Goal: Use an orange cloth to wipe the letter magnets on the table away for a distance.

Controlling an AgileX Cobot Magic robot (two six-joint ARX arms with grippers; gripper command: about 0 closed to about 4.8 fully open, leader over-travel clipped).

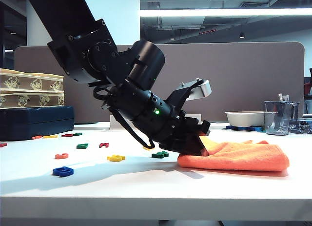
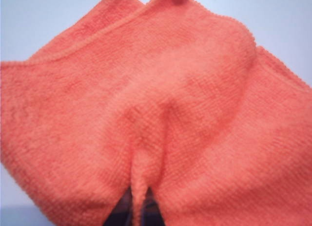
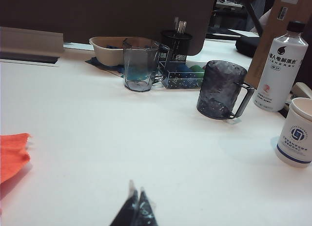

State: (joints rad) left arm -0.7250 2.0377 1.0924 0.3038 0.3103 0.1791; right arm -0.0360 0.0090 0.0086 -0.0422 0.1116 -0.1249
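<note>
The left hand reaches down at a slant from the upper left of the exterior view and meets the near-left end of the orange cloth, which lies folded on the white table right of centre. In the left wrist view the cloth fills almost the whole picture, and a ridge of fabric is pinched up between the dark fingertips: the left hand is closed on the orange cloth.

The letter magnets lie scattered on the table to the left of the cloth, among them a blue one nearest the front, a green one just beside the hand, and red, orange and yellow ones farther left.

The right hand shows only in its own wrist view, well above bare table with its fingertips together, holding nothing. An edge of the cloth is at the side of that view; a smoky mug, a clear tumbler, a bowl and a white bottle stand beyond
</note>
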